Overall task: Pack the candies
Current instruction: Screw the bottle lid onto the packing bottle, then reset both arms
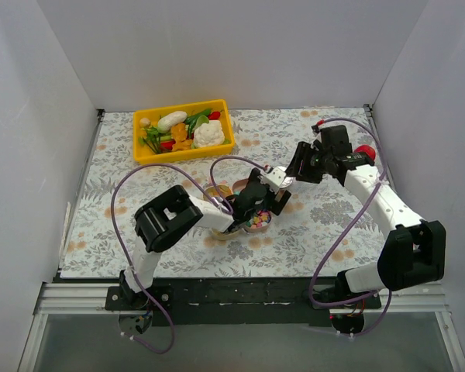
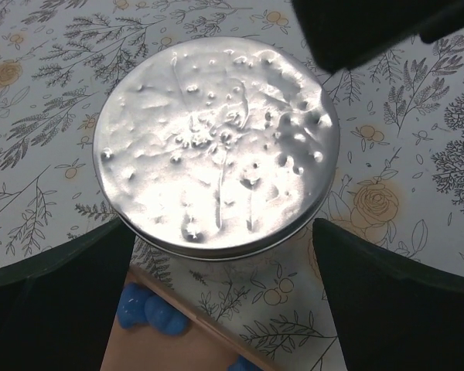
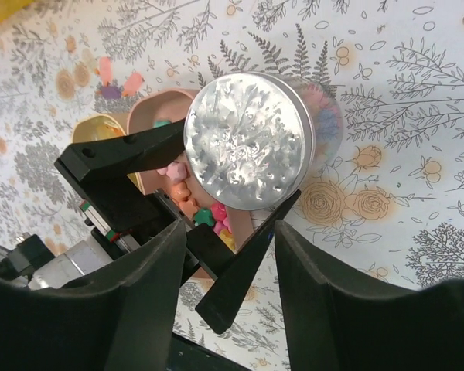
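Observation:
A jar with a round silver lid [image 3: 247, 139] stands on the floral cloth; it also shows in the left wrist view [image 2: 216, 147] and the top view [image 1: 275, 177]. Pastel candies [image 3: 329, 124] show through its side. More candies [image 3: 187, 202] fill a pink bowl [image 1: 256, 222] beside it, with blue ones [image 2: 151, 309] in the left wrist view. My left gripper [image 2: 223, 232] is open, its fingers [image 3: 131, 151] flanking the lid's edges. My right gripper [image 3: 230, 232] is open and empty, hovering above the lid and the left fingers.
A yellow bowl [image 3: 100, 127] sits next to the pink one. A few loose candies [image 3: 112, 77] lie on the cloth. A yellow tray [image 1: 145, 151] of toy vegetables stands at the back left. A red ball [image 1: 364, 151] lies behind the right arm.

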